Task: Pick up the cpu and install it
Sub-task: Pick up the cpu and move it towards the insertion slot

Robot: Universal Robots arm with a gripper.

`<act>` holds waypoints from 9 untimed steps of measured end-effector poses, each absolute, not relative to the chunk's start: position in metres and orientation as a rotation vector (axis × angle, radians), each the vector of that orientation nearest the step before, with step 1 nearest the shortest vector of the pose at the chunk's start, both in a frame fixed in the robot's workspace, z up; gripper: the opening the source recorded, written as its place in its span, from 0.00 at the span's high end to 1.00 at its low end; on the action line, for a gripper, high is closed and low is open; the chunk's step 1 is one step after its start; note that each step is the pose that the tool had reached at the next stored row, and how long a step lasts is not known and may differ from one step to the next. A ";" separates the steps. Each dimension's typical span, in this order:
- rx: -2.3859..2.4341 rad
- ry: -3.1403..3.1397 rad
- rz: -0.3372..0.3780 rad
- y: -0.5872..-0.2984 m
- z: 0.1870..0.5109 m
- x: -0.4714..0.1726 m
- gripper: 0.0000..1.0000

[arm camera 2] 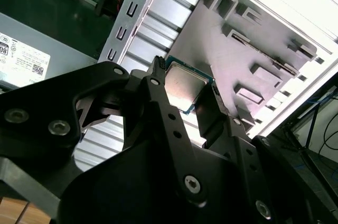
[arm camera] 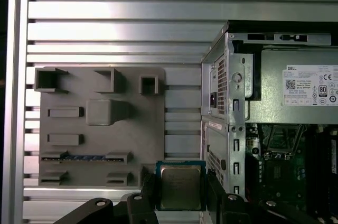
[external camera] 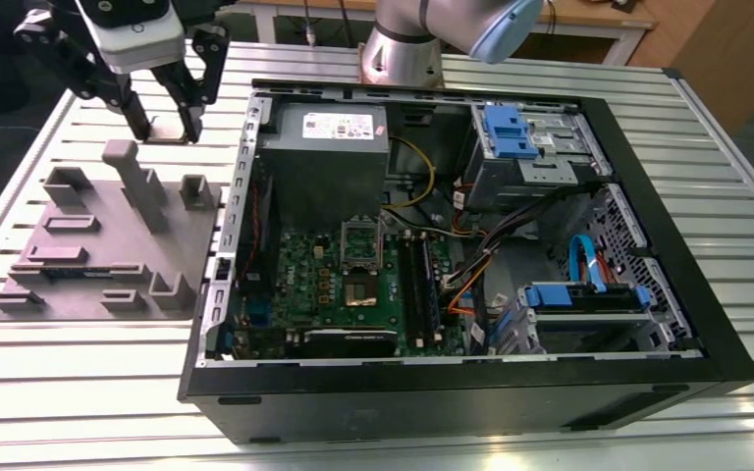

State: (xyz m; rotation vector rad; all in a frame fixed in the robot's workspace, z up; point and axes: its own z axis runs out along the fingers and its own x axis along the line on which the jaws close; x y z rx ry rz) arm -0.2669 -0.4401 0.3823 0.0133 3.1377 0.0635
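The cpu (arm camera: 180, 186), a small square chip with a shiny silver top, is held by its edges between my gripper's two black fingers (arm camera: 149, 193). The second wrist view shows the cpu (arm camera 2: 186, 87) in the same grip, tilted above the slatted table. In the exterior view my gripper (external camera: 168, 130) hangs over the table at the far left, above the back edge of the grey fixture plate (external camera: 102, 245) and outside the open computer case (external camera: 691, 294). The green motherboard (external camera: 338, 294) lies inside the case, with its socket (external camera: 357, 287) uncovered.
Tall grey posts (external camera: 134, 182) stand up from the fixture plate just below the gripper. A grey power supply box (external camera: 325, 147) fills the case's back left corner. Cables (external camera: 482, 255) and blue drive bays (external camera: 587, 299) crowd the exterior view's right side of the case.
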 end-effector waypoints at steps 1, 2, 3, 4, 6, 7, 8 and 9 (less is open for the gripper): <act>0.013 3.138 0.064 -0.440 0.382 -0.267 0.53; 0.013 3.138 0.064 -0.440 0.382 -0.266 0.53; 0.013 3.138 0.063 -0.440 0.382 -0.266 0.53; 0.013 3.138 0.063 -0.440 0.382 -0.266 0.53; 0.013 3.138 0.063 -0.440 0.382 -0.266 0.53; 0.013 3.138 0.063 -0.440 0.382 -0.265 0.53; 0.013 3.138 0.064 -0.440 0.382 -0.265 0.53; 0.013 3.138 0.064 -0.440 0.382 -0.265 0.53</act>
